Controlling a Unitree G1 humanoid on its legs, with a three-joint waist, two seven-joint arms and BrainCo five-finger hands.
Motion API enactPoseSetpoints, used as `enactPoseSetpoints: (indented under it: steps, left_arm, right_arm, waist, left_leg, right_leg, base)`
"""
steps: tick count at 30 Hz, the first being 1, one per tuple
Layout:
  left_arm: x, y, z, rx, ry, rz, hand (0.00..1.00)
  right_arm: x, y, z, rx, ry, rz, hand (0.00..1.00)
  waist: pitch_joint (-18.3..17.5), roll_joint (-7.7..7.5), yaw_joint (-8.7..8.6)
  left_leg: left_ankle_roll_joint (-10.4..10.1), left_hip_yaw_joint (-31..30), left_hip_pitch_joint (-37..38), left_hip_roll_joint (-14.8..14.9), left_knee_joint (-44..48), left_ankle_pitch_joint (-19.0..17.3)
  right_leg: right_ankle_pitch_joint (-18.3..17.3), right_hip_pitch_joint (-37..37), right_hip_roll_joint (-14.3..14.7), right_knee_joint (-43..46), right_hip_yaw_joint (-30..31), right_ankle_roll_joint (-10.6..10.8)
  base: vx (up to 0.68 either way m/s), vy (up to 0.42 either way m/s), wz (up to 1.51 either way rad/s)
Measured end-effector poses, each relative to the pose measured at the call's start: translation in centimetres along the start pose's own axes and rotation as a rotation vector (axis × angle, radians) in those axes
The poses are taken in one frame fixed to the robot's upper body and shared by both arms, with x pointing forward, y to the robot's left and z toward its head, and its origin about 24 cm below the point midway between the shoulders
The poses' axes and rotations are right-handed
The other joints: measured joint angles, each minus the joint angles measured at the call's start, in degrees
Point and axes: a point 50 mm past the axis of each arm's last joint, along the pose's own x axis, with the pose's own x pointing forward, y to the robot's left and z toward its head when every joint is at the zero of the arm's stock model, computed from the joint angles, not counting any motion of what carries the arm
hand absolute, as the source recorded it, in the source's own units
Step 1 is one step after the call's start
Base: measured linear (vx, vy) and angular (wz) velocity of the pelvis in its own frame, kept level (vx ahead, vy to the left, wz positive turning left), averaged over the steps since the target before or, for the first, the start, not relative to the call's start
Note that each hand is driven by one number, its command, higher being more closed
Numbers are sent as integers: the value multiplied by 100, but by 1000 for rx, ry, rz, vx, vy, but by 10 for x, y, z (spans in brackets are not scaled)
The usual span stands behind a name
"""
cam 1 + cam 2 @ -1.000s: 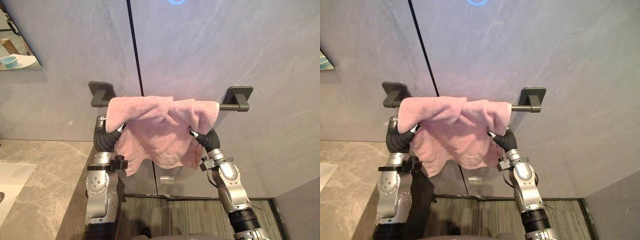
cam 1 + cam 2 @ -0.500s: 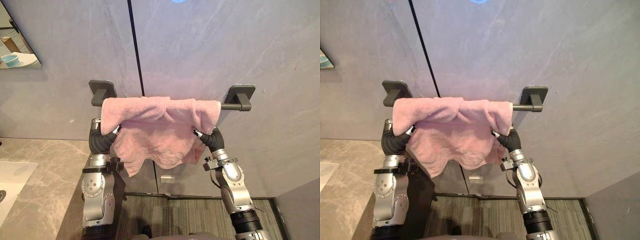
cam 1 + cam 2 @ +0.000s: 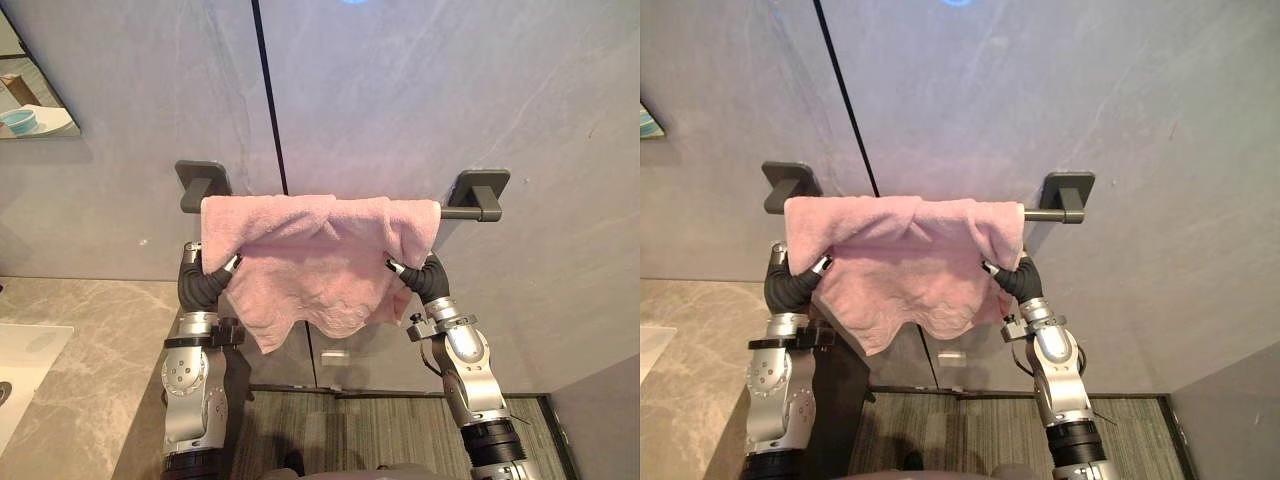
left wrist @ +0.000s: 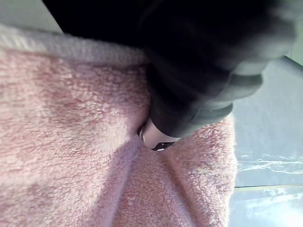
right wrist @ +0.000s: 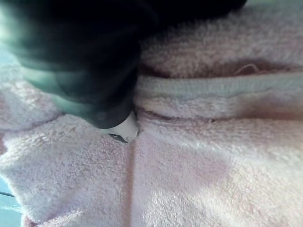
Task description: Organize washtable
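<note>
1. The pink towel (image 3: 320, 250) hangs over the dark bar (image 3: 458, 212) on the grey stone wall (image 3: 430, 90), spread between its two brackets.
2. My left hand (image 3: 208, 282) is tucked under the towel's left edge; it is clamped on the cloth.
3. My right hand (image 3: 426, 278) sits under the right edge, and it is clamped there too.
4. A veined grey surface (image 3: 90, 340) lies at lower left, holding a white basin (image 3: 25, 365), with a mirror (image 3: 30, 95) above.
</note>
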Motion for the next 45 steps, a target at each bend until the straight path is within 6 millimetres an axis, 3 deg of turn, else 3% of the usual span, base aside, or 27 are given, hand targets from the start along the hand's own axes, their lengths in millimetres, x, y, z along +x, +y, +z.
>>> enactPoseSetpoints:
  steps: [27,28,29,39,45]
  left_arm:
    - [4,-3,-22,56,72,-19,100]
    - [4,-3,-22,56,71,-20,0]
    - [4,-3,-22,57,71,-16,0]
    - [-2,5,-24,68,81,47,0]
    - [-25,15,-36,82,186,100,0]
  right_arm:
    - [-7,0,-11,17,33,-34,100]
    - [-7,0,-11,17,34,-34,100]
    - [-7,0,-12,17,36,-34,0]
    - [-18,-16,-24,16,102,-120,0]
    - [-32,-25,-37,21,180,-196,0]
  waist:
    - [-43,-34,19]
    - [-57,-43,24]
    - [-69,-59,27]
    - [-133,-137,30]
    - [-113,-169,37]
  left_leg:
    - [-16,10,-89,16,-2,-23]
    - [-16,20,-103,17,-2,-23]
    - [-16,33,-107,16,-2,-22]
    - [-2,42,-85,-74,-3,11]
    - [3,50,-93,-82,-4,7]
  right_leg:
    - [-36,-159,-16,20,41,30]
    - [-36,-186,-15,35,55,34]
    - [-41,-199,-17,63,76,46]
    - [-49,-195,-89,76,79,70]
    - [-32,-199,-94,67,81,47]
  base:
    - [0,0,0]
    - [17,-1,-6]
    - [11,2,-6]
    - [1,0,0]
    - [0,0,0]
